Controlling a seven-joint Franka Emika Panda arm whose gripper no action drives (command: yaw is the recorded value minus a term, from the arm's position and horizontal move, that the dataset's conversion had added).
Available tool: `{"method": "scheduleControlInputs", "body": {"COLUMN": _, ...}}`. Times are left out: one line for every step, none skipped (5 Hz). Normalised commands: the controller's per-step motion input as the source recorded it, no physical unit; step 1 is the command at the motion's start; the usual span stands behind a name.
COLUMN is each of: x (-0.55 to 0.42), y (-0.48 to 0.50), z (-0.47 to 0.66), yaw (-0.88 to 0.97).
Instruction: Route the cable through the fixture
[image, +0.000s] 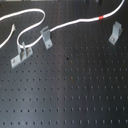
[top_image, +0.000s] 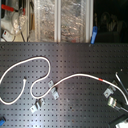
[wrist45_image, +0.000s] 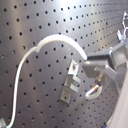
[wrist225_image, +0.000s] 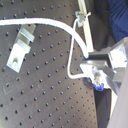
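The white cable (image: 70, 24) snakes across the black pegboard from the first exterior view's left, with its red band (image: 102, 17) near the right. A slim grey fixture (image: 115, 32) stands just below that band, also seen as the fixture (top_image: 107, 93) in the second exterior view. My gripper (top_image: 120, 97) is at the second exterior view's right edge, beside this bracket, and is out of the first exterior view. Both wrist views show the gripper (wrist225_image: 92, 65) shut on the cable (wrist225_image: 50, 22), with a short loop (wrist45_image: 94, 91) hanging off the fingers close to the fixture (wrist45_image: 72, 80).
Another slim bracket (image: 45, 36) stands mid-left beside the cable's bend. A low flat clip with two posts (image: 21, 54) sits further left. Shelves with clutter (top_image: 60, 20) line the board's far edge in the second exterior view.
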Motion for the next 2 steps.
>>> {"method": "scheduleControlInputs", "body": {"x": -0.013, "y": 0.029, "z": 0.0, "yaw": 0.0}}
{"method": "scheduleControlInputs", "body": {"x": -0.235, "y": -0.069, "z": 0.23, "yaw": 0.0}}
